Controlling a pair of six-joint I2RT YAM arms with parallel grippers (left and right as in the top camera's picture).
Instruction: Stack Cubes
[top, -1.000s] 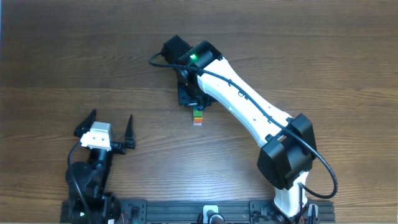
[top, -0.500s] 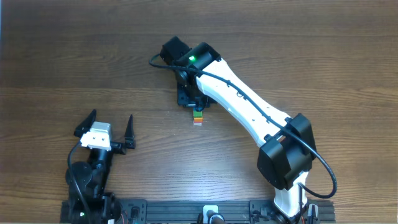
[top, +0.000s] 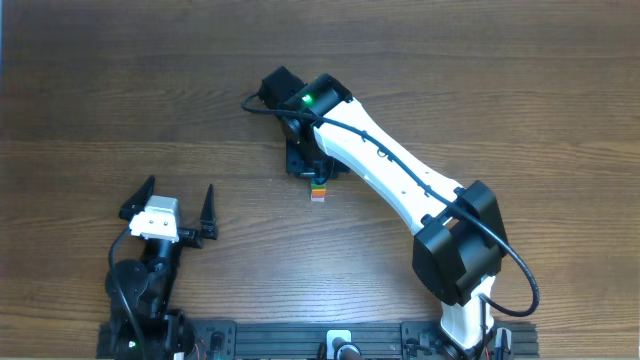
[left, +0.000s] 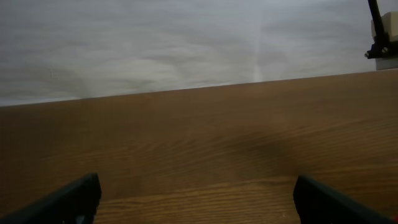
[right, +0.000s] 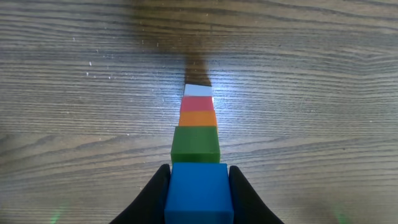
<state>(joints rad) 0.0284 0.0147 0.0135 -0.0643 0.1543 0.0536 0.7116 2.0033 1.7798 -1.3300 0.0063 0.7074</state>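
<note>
The blue cube (right: 199, 194) is gripped by the closed right end effector (right: 199, 186), directly over the green cube (right: 195, 144) that tops the stack (top: 318, 192) on the bench (right: 74, 74). If it is released off-centre or pushed sideways, the narrow stack could be toppled. The left end effector (top: 180, 187) is held open, well apart. Since a second ago, the right arm has been shifted slightly down the top view; the stack is unmoved.

Five cubes (right: 199, 196) (right: 196, 144) (right: 198, 118) (right: 198, 104) (right: 198, 90), two end effectors (top: 180, 187) (right: 199, 183), one table (top: 500, 80).
</note>
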